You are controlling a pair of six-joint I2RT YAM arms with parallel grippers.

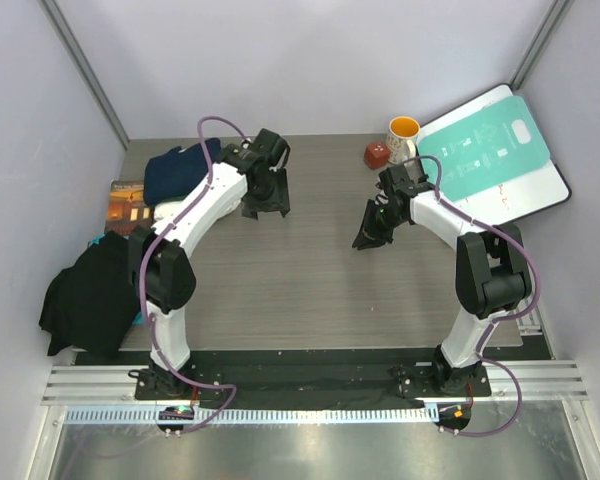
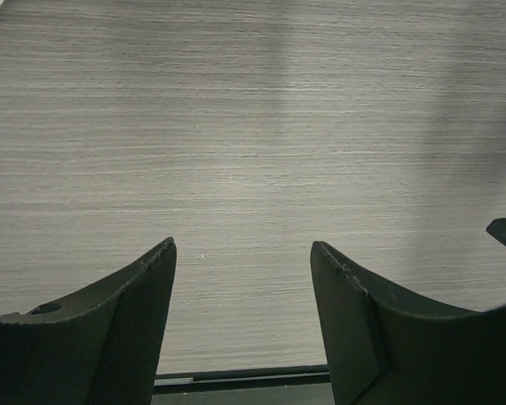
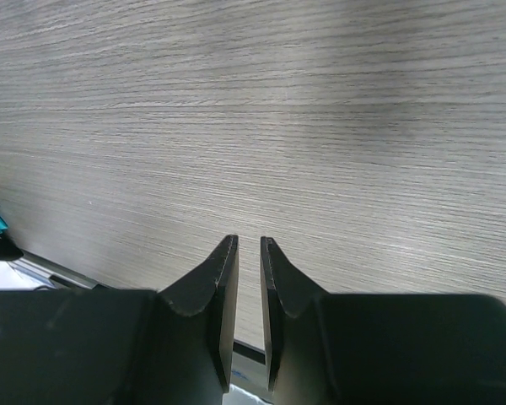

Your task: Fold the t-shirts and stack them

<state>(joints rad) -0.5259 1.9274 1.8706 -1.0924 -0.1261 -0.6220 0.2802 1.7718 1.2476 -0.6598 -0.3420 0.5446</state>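
Observation:
A navy t-shirt (image 1: 178,170) lies folded at the table's back left. A black t-shirt (image 1: 88,292) lies crumpled at the left edge, partly hanging off; its print does not show. A strip of teal cloth (image 1: 101,240) peeks out from under it. No green t-shirt is in view. My left gripper (image 1: 265,208) is open and empty over bare table, right of the navy t-shirt; the left wrist view (image 2: 243,245) shows only tabletop between the fingers. My right gripper (image 1: 366,238) hangs over the table's middle right, its jaws almost together with nothing between them (image 3: 249,240).
A small brown picture book (image 1: 128,205) lies by the navy t-shirt. A teal-and-white board (image 1: 495,150) leans at the back right, with a mug (image 1: 403,135) and a small red object (image 1: 376,153) beside it. Grey walls close in the sides.

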